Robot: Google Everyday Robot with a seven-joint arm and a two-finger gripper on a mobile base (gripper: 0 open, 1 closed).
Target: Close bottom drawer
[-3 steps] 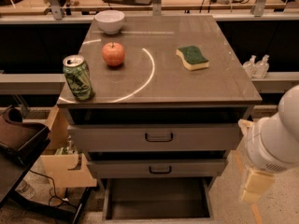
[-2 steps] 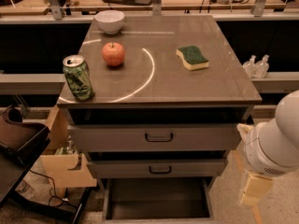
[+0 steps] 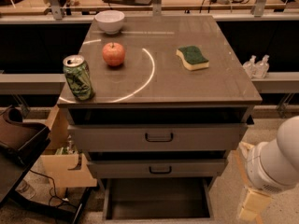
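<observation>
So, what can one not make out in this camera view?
The bottom drawer: front panel and handle cut off by the lower edge.
The gripper, lower right beside the cabinet: its base hidden behind the white arm.
The can: label text too small to read.

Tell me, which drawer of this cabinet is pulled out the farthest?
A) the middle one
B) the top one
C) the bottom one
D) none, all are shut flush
C: the bottom drawer is pulled out far enough to show its dark flat inside, while the top drawer and middle drawer show only their fronts. The pincer hangs at the lower right, beside the cabinet and apart from that drawer.
</observation>
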